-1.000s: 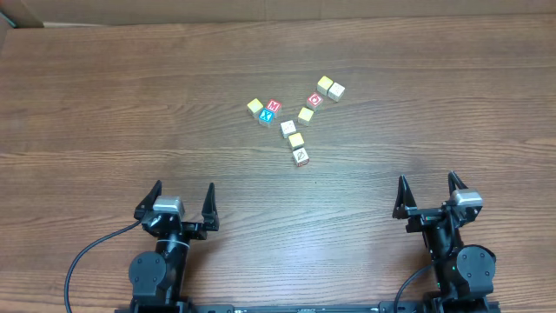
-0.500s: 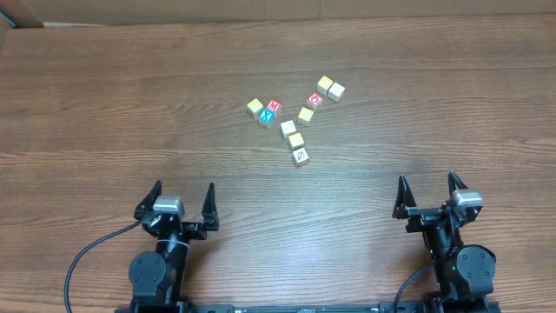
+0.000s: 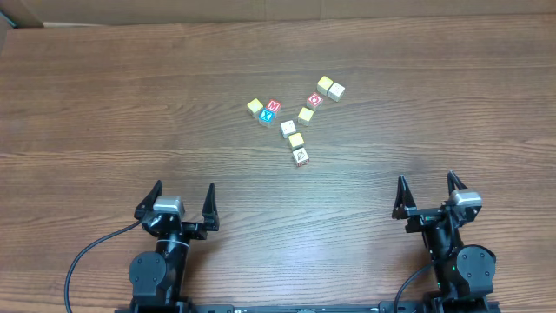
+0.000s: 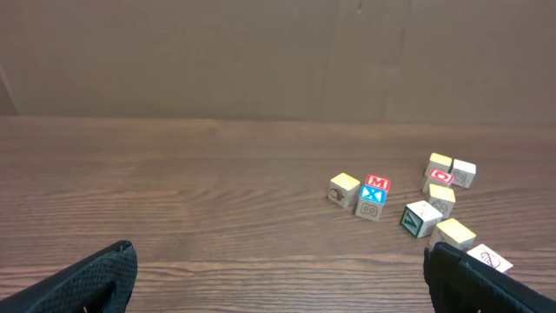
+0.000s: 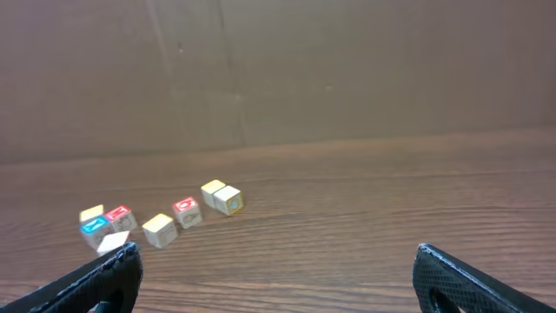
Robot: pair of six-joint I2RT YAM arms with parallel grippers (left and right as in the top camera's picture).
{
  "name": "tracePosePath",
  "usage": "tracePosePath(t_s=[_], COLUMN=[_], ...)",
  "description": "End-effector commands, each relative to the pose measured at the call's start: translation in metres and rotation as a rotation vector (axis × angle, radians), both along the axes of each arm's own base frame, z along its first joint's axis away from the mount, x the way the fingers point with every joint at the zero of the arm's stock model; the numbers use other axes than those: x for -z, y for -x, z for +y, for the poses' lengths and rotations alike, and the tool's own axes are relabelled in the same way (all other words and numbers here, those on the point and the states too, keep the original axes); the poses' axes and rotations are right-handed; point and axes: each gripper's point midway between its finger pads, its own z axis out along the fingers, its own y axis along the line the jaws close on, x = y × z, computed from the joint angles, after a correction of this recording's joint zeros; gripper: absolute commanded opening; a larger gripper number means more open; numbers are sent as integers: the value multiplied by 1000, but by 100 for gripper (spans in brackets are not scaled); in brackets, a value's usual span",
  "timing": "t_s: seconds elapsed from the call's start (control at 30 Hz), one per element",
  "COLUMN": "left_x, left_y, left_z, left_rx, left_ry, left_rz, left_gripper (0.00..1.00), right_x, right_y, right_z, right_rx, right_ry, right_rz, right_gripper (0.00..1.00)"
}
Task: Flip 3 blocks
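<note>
left fingers (image 3: 208, 205): mine, spread as wide as they go, nothing between them and touching nothing; well apart from the red "O" cube (image 3: 315, 99), off to its left and on my side of it.
pale block (image 3: 288, 128): on the desk (image 3: 104, 104), near the red "O" cube, to its left and toward me.
yellow-topped block (image 3: 296, 139): just beside the pale block, farther from the red "O" cube on my side.
diagonal-mark block (image 3: 301, 156): the farthest of the three from the red "O" cube, toward me and slightly left of it, just beside the yellow-topped block.
right fingers (image 3: 401, 202): mine, released and spread wide, empty, touching nothing; well apart from the red "O" cube, off to its right and on my side of it.
</note>
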Motion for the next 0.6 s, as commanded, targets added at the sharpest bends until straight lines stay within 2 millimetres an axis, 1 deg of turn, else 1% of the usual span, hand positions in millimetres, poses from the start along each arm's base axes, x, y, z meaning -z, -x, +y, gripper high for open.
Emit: tracePosePath(t_s=[0.0,0.1,0.17,0.3,0.43,0.57], left_x=[-2,-3,-3,-2,-14,-36], left_y=[1,3,4,7,8,1], left_z=[-9,-15,-16,-17,-17,-21], left_rx=[56,96,101,106,111,145], left_ry=[-14,-11,-14,-37,-63,-112], left_rz=[-13,-15,-7,47,91,143], left_gripper=[100,100,100,100,100,100], right_x=[-1,-6,-11,-23,-34,-46], right_y=[3,7,9,13,17,21], right_z=[17,28,32,32,31,36], right_rx=[-96,-162,-191,-189,-187,-211], right_ry=[0,-3,-18,-106,-127,-128], right_rz=[-15,-23,-23,-6,21,74], right_gripper=[100,100,100,100,100,100])
